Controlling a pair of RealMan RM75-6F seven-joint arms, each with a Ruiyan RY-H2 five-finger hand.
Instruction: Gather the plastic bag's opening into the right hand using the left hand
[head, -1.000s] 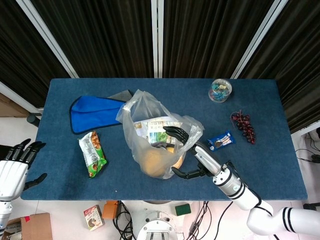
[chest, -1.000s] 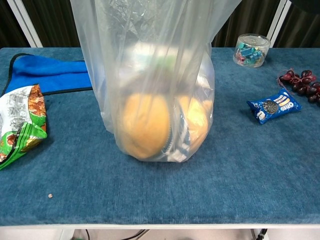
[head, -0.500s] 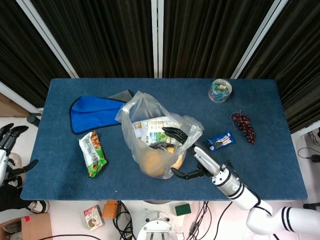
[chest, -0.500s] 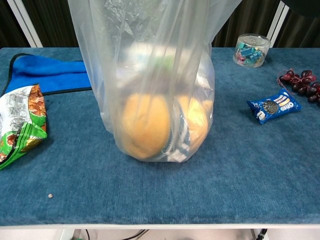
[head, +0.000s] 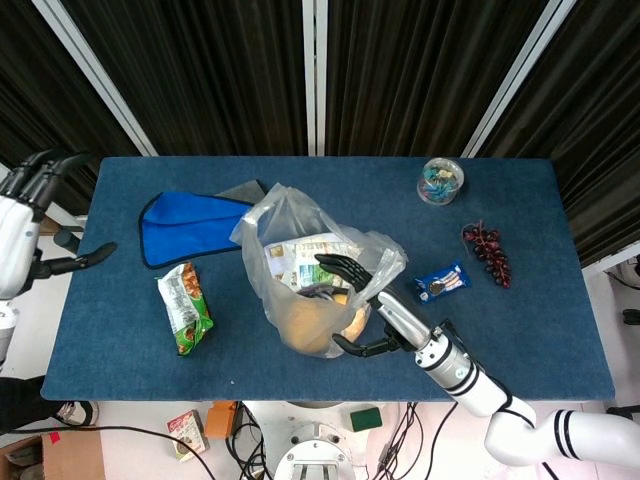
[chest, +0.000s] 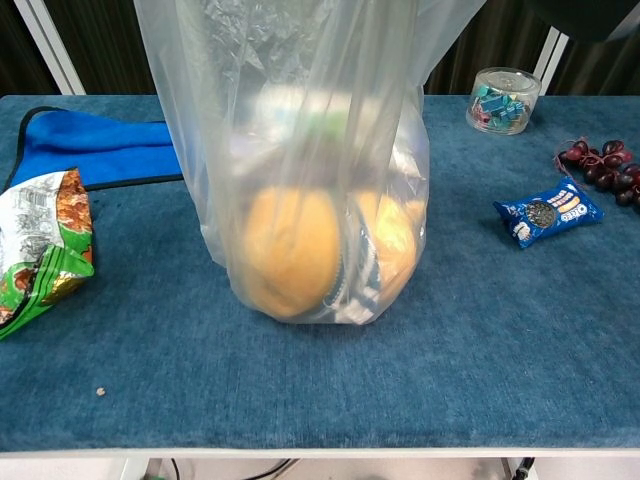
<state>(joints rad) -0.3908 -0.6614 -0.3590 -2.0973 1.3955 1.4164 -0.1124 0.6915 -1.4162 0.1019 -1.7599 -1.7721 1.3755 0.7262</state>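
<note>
A clear plastic bag (head: 300, 225) stands mid-table with its opening facing up; bread rolls (chest: 290, 250) and packets show through its wall (chest: 300, 120). My right hand (head: 350, 300) is at the bag's near right side. Its fingers (head: 338, 268) reach over the rim into the opening, and the thumb lies well apart, outside and lower on the wall. My left hand (head: 25, 225) hovers off the table's left edge with fingers spread, holding nothing and far from the bag. Neither hand shows in the chest view.
A blue cloth (head: 190, 225) lies left of the bag, with a green snack packet (head: 184, 308) in front of it. To the right are a blue cookie pack (head: 442, 282), dark grapes (head: 488, 252) and a small clear jar (head: 441, 180).
My left hand rose from the lower left corner to beside the table's left edge, further back. My right hand shifted slightly left against the bag. The bag barely moved.
</note>
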